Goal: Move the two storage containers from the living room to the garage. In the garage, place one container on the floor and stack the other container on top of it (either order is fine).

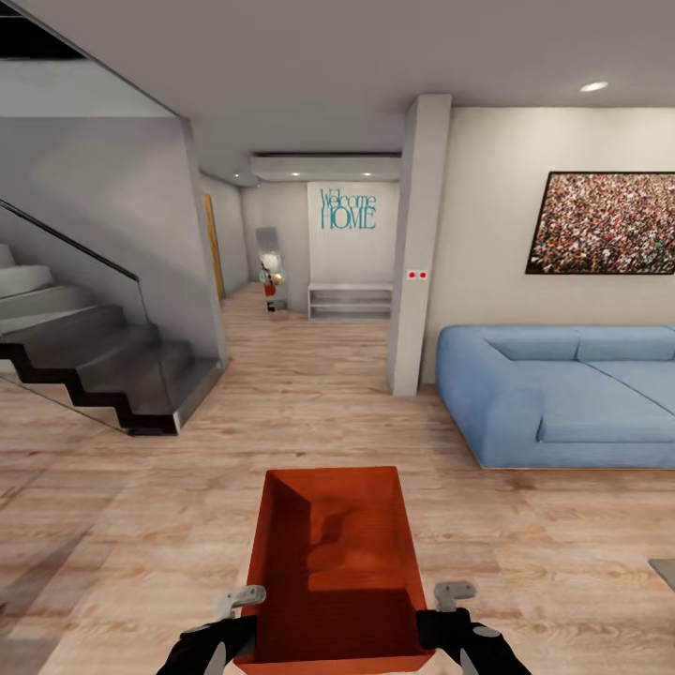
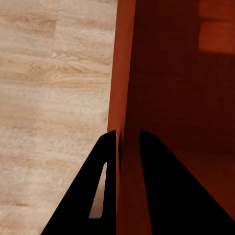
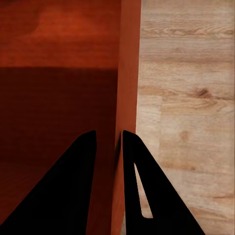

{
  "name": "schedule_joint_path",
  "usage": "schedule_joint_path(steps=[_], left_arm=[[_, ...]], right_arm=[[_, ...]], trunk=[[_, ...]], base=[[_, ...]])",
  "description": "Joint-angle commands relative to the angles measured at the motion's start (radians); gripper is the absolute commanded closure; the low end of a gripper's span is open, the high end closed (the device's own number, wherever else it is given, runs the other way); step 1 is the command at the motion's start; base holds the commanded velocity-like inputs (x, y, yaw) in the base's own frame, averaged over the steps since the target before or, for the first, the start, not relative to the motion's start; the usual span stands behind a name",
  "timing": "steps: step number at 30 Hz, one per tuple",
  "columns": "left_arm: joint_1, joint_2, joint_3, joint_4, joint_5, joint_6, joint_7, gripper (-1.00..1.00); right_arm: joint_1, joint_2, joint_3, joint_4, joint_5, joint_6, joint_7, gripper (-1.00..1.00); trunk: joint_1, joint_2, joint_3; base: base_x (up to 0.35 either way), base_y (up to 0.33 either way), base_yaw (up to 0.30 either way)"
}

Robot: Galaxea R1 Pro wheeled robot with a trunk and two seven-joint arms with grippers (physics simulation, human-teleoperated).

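One orange-red open-topped storage container [image 1: 333, 553] hangs low in front of me over the living room's wood plank floor [image 1: 141, 525]. My left gripper [image 1: 242, 600] is shut on its left wall, one finger on either side of the thin wall [image 2: 122, 73]. My right gripper [image 1: 442, 598] is shut on the right wall [image 3: 128, 73] in the same way. The bin's inside [image 3: 58, 39] holds nothing. The second container and the garage are out of view.
A blue sofa [image 1: 562, 394] stands at the right under a framed picture [image 1: 605, 223]. A dark staircase [image 1: 103, 366] rises at the left. Between them, past a grey pillar [image 1: 417, 244], a hallway runs to a low shelf [image 1: 350, 302]. A grey corner [image 1: 664, 572] shows at the right edge.
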Motion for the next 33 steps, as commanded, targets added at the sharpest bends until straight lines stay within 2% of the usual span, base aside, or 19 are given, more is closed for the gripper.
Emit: schedule_joint_path(steps=[1,33], left_arm=[[-0.001,0.008,0.005,-0.004,-0.024,-0.026,0.012,1.0],[-0.001,0.008,0.005,-0.004,-0.024,-0.027,0.012,1.0]], right_arm=[[0.0,-0.004,0.004,0.001,0.01,0.005,-0.003,1.0],[0.0,-0.004,0.004,0.001,0.01,0.004,-0.003,1.0]], trunk=[[0.001,-0.001,-0.002],[0.001,-0.001,-0.002]], base=[[0.327,0.0,0.0],[0.327,0.0,0.0]])
